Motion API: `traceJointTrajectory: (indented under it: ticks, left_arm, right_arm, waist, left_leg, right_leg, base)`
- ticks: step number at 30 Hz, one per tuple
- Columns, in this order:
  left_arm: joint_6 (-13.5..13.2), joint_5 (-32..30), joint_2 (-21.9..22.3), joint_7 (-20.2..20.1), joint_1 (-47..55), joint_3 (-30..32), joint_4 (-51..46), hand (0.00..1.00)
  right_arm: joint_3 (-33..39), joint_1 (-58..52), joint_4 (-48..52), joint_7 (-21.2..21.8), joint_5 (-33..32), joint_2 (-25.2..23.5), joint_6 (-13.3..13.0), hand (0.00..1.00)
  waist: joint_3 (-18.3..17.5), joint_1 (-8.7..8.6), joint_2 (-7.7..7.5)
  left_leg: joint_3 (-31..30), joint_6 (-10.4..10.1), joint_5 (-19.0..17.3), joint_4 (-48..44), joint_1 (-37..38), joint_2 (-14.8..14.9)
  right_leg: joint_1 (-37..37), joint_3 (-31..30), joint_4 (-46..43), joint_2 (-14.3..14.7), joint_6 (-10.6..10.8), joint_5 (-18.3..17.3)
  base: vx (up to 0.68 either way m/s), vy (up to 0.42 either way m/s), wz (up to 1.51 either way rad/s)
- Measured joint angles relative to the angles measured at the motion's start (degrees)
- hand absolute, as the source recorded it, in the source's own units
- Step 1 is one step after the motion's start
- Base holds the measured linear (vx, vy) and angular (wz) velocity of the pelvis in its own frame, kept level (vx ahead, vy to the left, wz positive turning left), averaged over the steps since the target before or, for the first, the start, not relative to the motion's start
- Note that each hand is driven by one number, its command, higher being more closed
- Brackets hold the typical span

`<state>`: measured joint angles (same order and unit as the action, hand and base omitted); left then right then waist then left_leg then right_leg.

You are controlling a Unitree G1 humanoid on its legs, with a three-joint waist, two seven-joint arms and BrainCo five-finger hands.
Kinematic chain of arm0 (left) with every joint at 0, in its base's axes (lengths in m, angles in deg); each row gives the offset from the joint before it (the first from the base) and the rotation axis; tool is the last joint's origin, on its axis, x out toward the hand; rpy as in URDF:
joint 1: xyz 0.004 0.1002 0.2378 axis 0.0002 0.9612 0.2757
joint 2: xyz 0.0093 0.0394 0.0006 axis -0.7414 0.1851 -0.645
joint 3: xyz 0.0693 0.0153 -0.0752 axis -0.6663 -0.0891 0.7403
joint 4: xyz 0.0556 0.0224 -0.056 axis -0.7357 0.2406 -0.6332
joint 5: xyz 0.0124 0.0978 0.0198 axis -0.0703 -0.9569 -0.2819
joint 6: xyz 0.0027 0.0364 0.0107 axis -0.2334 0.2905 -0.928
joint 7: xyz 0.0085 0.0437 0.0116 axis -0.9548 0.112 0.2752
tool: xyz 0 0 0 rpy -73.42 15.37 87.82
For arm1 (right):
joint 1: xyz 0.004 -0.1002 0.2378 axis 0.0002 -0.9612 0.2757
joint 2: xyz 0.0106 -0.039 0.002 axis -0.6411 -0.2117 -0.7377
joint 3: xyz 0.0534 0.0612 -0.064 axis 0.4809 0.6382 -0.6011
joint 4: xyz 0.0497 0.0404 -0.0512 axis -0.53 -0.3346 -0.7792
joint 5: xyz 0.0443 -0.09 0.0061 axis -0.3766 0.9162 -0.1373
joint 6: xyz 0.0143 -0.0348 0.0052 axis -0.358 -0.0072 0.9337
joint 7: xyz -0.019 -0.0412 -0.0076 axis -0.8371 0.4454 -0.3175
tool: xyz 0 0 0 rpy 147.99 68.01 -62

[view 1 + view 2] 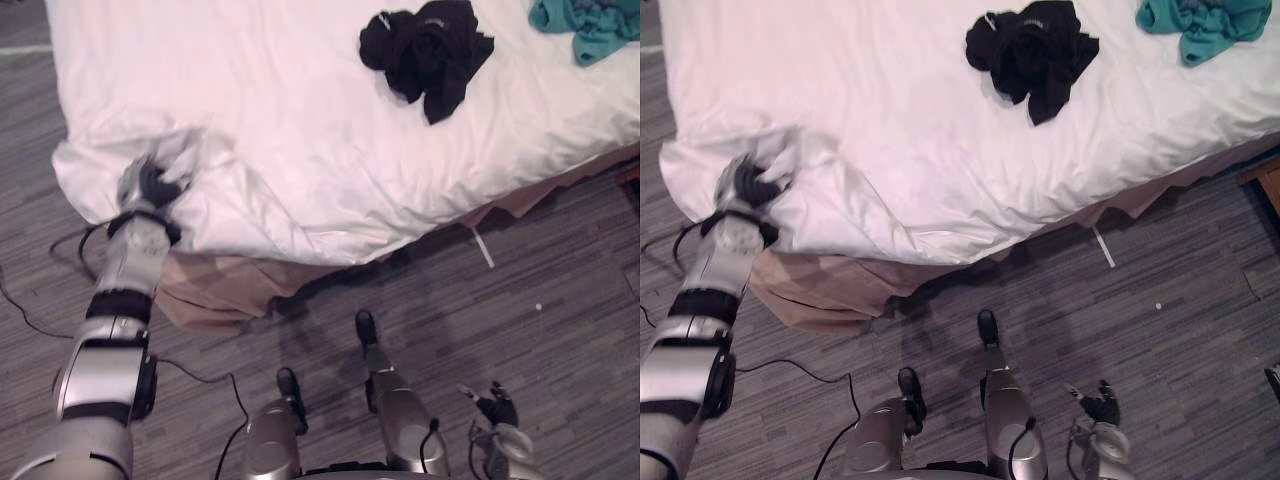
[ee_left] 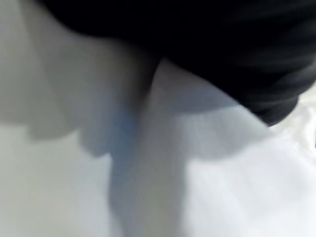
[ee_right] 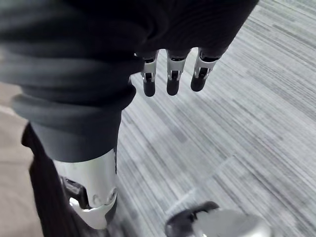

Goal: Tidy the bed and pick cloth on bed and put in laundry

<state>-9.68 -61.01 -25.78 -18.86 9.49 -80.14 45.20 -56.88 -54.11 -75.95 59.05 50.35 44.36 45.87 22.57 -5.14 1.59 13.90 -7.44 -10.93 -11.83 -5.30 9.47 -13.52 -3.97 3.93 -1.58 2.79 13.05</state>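
At far left, by the near corner of the bed, left hand is pressed into the white sheet, which bunches up in a raised fold around and just beyond it. The hand is blurred and partly buried in the fabric, so I cannot tell whether it grips the sheet or only pushes it. The left wrist view shows the dark cover close against a ridge of the same white fabric. Below that corner the tan skirt hangs out from under the sheet edge toward the floor. Further right, black cloth lies crumpled on top of the sheet, well apart from the left hand and untouched. Teal cloth lies right of it, also on the bed, near the far right edge, not touching the black one. A thin white strip lies on the floor just under the bed edge. At lower right, right hand hangs over the floor, relaxed and empty, well apart from the bed.
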Motion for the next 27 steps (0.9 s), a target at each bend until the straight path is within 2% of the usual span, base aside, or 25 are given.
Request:
traceJointTrajectory:
  ticks: [1, 2, 4, 5, 7, 9, 12, 16, 17, 18, 19, 23, 25, 27]
  left_arm:
    - [0.00, 0.54, 0.06, 0.05, 4.36, 2.04, -2.24, 1.00]
    - [-0.02, 2.29, 0.91, 0.15, 11.56, 5.44, -4.79, 0.00]
    - [0.01, 4.07, 3.11, 0.26, 18.51, 9.10, -6.59, 0.00]
    - [0.27, 5.35, 6.15, 0.60, 24.27, 13.48, -7.38, 0.00]
    - [1.39, 6.82, 8.47, 1.46, 29.38, 18.15, -7.47, 0.00]
    - [2.76, 9.07, 11.70, 3.08, 35.86, 23.84, -7.32, 0.00]
    - [3.13, 11.22, 16.02, 4.19, 40.92, 27.53, -5.47, 0.00]
    - [3.21, 12.99, 21.22, 4.54, 44.65, 27.85, -0.90, 0.00]
    - [3.19, 13.87, 22.94, 4.74, 45.45, 27.80, 1.06, 0.00]
    - [3.17, 14.13, 23.31, 4.80, 45.62, 27.77, 1.49, 0.00]
    - [3.03, 16.00, 25.80, 5.20, 46.59, 27.35, 4.87, 0.00]
    - [2.44, 18.36, 28.68, 5.18, 45.98, 25.91, 8.96, 0.00]
    - [2.47, 19.83, 29.90, 5.18, 44.89, 24.37, 9.62, 0.00]
    - [2.40, 20.40, 30.11, 5.21, 42.62, 22.56, 9.52, 0.00]
  right_arm:
    - [1.47, -0.88, 1.14, -0.04, 0.04, 0.63, 0.37, 0.00]
    - [4.31, -2.48, 2.95, -0.51, 0.14, 1.72, 0.74, 0.00]
    - [7.46, -3.72, 4.78, -1.26, 0.25, 3.09, 1.24, 0.00]
    - [9.96, -4.84, 7.42, -1.32, 0.95, 4.45, 1.94, 0.00]
    - [11.14, -4.91, 10.04, -1.41, 1.68, 5.64, 2.34, 0.00]
    - [12.82, -4.80, 14.80, -1.72, 3.57, 6.81, 2.48, 0.00]
    - [13.90, -3.17, 19.66, -3.23, 5.90, 7.88, 3.04, 0.00]
    - [11.92, 0.60, 24.80, -4.23, 8.54, 9.52, 3.04, 0.00]
    - [9.11, 2.42, 26.13, -5.09, 9.40, 10.41, 3.00, 1.00]
    - [8.48, 2.93, 26.42, -5.20, 9.64, 10.56, 2.98, 1.00]
    - [2.22, 7.57, 29.73, -6.03, 10.23, 12.06, 2.87, 1.00]
    - [-7.81, 17.35, 32.63, -6.11, 12.72, 15.03, 2.30, 1.00]
    - [-13.11, 23.78, 32.77, -6.07, 13.70, 16.34, 2.12, 1.00]
    - [-18.67, 31.67, 32.37, -6.03, 14.04, 17.95, 1.94, 1.00]
  waist:
    - [-1.03, 0.21, 0.32]
    - [-3.02, 0.96, 1.12]
    - [-4.61, 2.01, 1.85]
    - [-7.12, 2.96, 2.42]
    - [-9.53, 3.17, 2.43]
    - [-11.94, 4.56, 2.47]
    - [-13.08, 5.69, 2.35]
    - [-13.22, 6.00, 1.73]
    - [-13.05, 6.03, 1.33]
    - [-13.02, 6.04, 1.21]
    - [-12.67, 6.03, 0.24]
    - [-10.83, 6.15, -1.17]
    - [-8.57, 6.59, -1.25]
    - [-5.01, 7.76, -1.14]
  left_leg:
    - [-0.42, 0.00, 0.00, 0.02, 0.14, -0.02]
    - [-1.22, -0.01, 0.04, 0.43, 0.81, -0.06]
    - [-1.77, -0.18, 0.18, 1.60, 3.02, -0.11]
    - [-2.51, -0.26, 0.22, 2.70, 4.58, -0.42]
    - [-2.89, -0.63, 0.47, 3.98, 5.91, -0.49]
    - [-3.46, -0.57, 0.98, 5.31, 7.29, -0.76]
    - [-5.06, -0.23, 1.86, 6.77, 7.88, -1.70]
    - [-5.77, -0.44, 2.80, 8.01, 7.80, -2.46]
    - [-5.81, -0.43, 2.81, 7.98, 7.71, -2.43]
    - [-5.81, -0.44, 2.82, 7.97, 7.65, -2.43]
    - [-5.97, -0.39, 3.27, 7.82, 6.31, -2.45]
    - [-6.78, -0.50, 4.42, 7.32, 3.26, -2.51]
    - [-8.24, -0.66, 4.58, 6.21, 1.34, -2.47]
    - [-10.04, -0.82, 4.71, 4.33, -1.93, -2.45]
  right_leg:
    - [0.37, 0.45, 0.01, -0.07, -0.14, -0.18]
    - [1.28, 1.14, 0.11, -0.12, -0.31, -0.47]
    - [3.33, 1.91, 0.23, -0.13, -0.31, -1.12]
    - [4.93, 2.53, 0.52, -0.18, -0.30, -1.51]
    - [6.56, 3.32, 1.69, -0.48, -0.27, -1.55]
    - [7.77, 4.06, 1.73, -0.79, 0.08, -2.07]
    - [8.73, 5.86, 1.75, -1.66, 0.48, -2.52]
    - [8.73, 7.06, 1.89, -2.64, 0.40, -2.64]
    - [8.61, 7.03, 1.92, -2.76, 0.28, -2.72]
    - [8.55, 7.03, 1.92, -2.77, 0.27, -2.72]
    - [7.27, 7.01, 1.76, -2.92, 0.29, -2.43]
    - [4.85, 7.34, 1.72, -3.08, 0.57, -1.61]
    - [4.18, 8.69, 1.71, -3.18, 0.37, -1.32]
    - [2.66, 10.39, 1.69, -3.12, -0.03, -0.93]
  base:
    - [-0.01, -0.009, 0.24]
    - [0.01, -0.006, 0.22]
    - [0.01, 0.007, 0.24]
    - [0.00, 0.023, 0.26]
    - [0.01, 0.029, 0.20]
    - [-0.01, 0.028, 0.19]
    - [-0.04, 0.036, 0.32]
    - [-0.05, 0.029, 0.21]
    - [-0.05, 0.020, 0.01]
    - [-0.06, 0.004, -0.02]
    - [-0.04, -0.012, 0.01]
    - [-0.04, -0.023, 0.11]
    - [-0.04, -0.018, 0.33]
    - [-0.05, -0.015, 0.39]
